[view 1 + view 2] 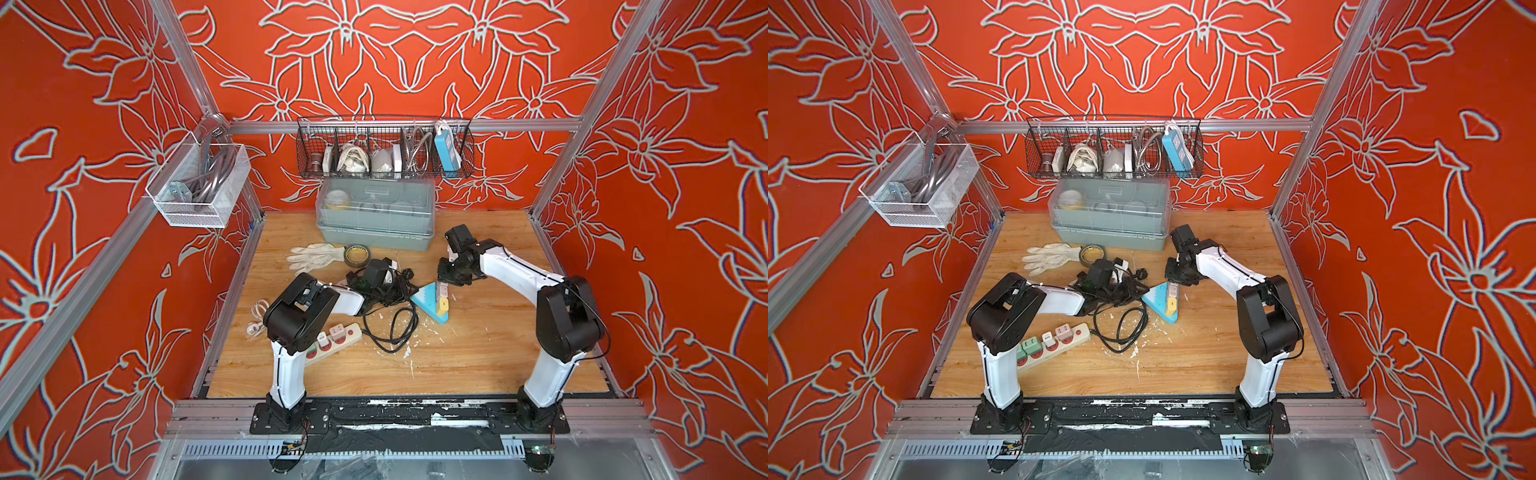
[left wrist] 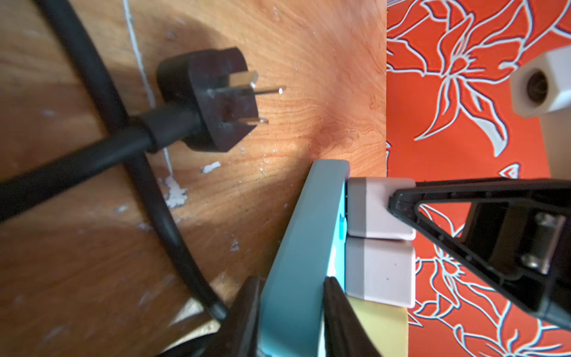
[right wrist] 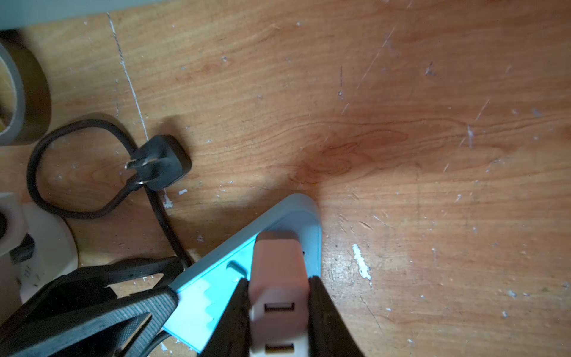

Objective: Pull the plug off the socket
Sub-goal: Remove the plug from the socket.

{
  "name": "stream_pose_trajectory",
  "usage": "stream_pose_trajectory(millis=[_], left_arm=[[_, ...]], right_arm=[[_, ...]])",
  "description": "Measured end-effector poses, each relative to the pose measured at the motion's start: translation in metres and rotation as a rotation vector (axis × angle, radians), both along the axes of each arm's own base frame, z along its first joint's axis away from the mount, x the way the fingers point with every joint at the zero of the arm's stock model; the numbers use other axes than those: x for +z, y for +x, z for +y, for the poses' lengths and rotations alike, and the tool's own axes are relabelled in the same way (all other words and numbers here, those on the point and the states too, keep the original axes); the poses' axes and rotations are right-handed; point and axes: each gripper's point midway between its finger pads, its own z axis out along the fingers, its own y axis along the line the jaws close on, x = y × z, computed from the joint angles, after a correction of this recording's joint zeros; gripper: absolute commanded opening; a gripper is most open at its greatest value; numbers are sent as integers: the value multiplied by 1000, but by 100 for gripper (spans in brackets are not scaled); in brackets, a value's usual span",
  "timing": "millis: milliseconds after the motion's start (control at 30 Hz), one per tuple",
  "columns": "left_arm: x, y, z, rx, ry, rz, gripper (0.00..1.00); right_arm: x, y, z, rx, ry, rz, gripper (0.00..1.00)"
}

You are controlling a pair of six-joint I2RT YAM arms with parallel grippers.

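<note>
Right hand [image 3: 278,282] pinches white plug [image 3: 276,256], left hand [image 2: 292,280] pinches blue socket [image 2: 309,216], both partly cropped

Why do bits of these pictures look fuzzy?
In the left wrist view the black cable nearest the lens blurs while the black plug is sharper; in the right wrist view the white adapter looks soft; both top views show colour fringes on the wall pattern.
</note>
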Motion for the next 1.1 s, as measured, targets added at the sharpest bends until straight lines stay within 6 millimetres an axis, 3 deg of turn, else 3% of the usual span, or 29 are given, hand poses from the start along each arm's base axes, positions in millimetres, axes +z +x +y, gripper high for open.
stream_pose_trajectory(millis=[200, 333, 467, 567, 867, 1100], left_arm=[[2, 0, 0, 2, 32, -18, 24], [1, -2, -1, 4, 34, -13, 39], [-2, -8, -1, -10, 31, 23, 60], [4, -10, -7, -38, 6, 36, 65], [2, -27, -20, -98, -58, 117, 56], [-3, -23, -22, -90, -89, 117, 31]], right_arm=[[8, -1, -3, -13, 40, -19, 0], [11, -3, -5, -14, 60, -16, 0], [2, -8, -7, -10, 65, -13, 0], [-1, -12, -8, -11, 77, -19, 0], [-1, -11, -9, -12, 89, -37, 0], [0, -8, -15, -20, 79, -45, 0]])
